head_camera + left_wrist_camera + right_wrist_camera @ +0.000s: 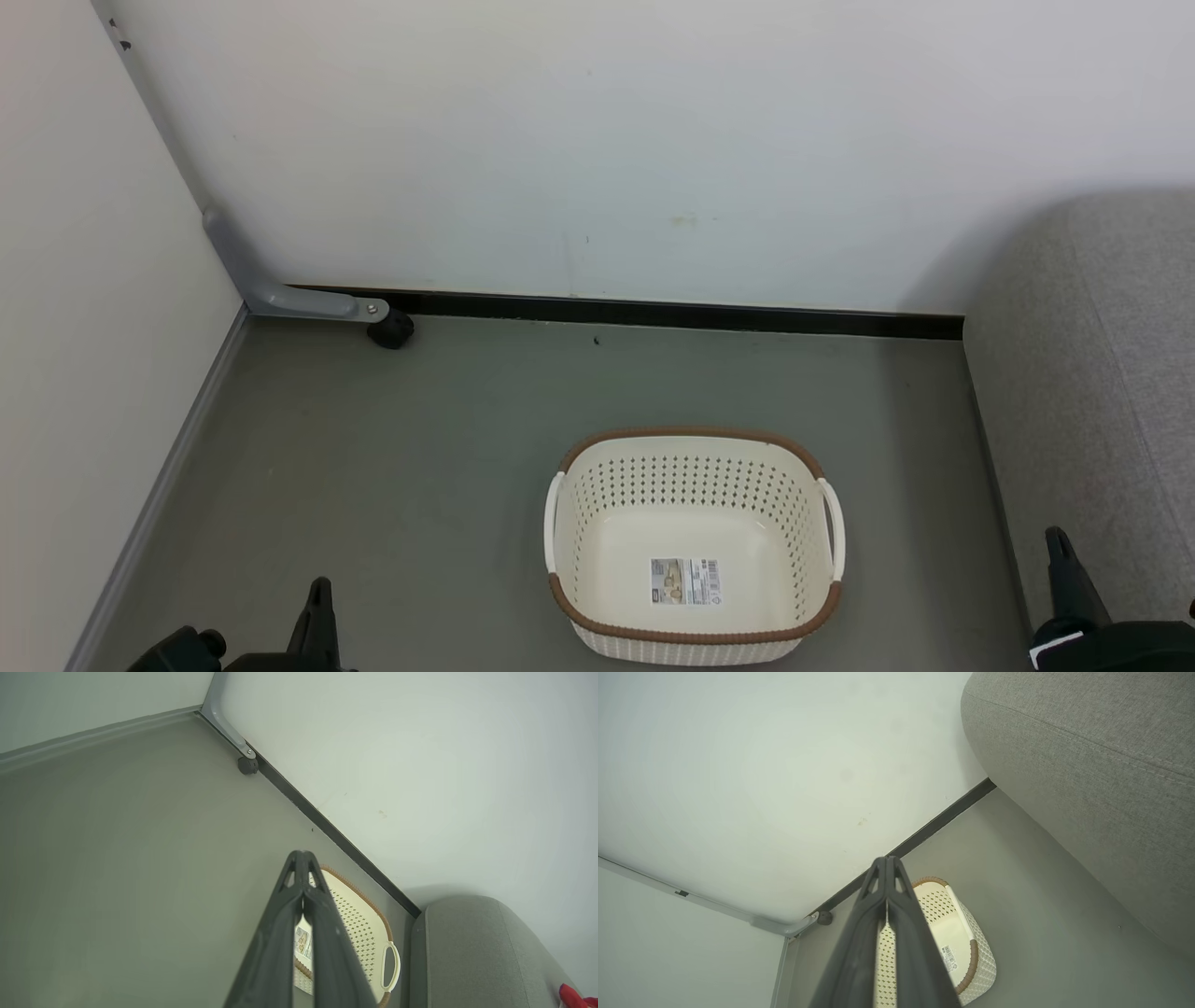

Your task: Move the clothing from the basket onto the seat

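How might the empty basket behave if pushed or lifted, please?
Probably light: the basket is perforated plastic with nothing inside. Being wide and low, it would likely slide on the smooth floor rather than tip. Its walls look fairly stiff.

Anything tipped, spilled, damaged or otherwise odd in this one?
Nothing stands out. The basket stands upright on the floor beside the sofa, with no visible damage and its label showing on its bottom. A bit of red cloth shows on the sofa.
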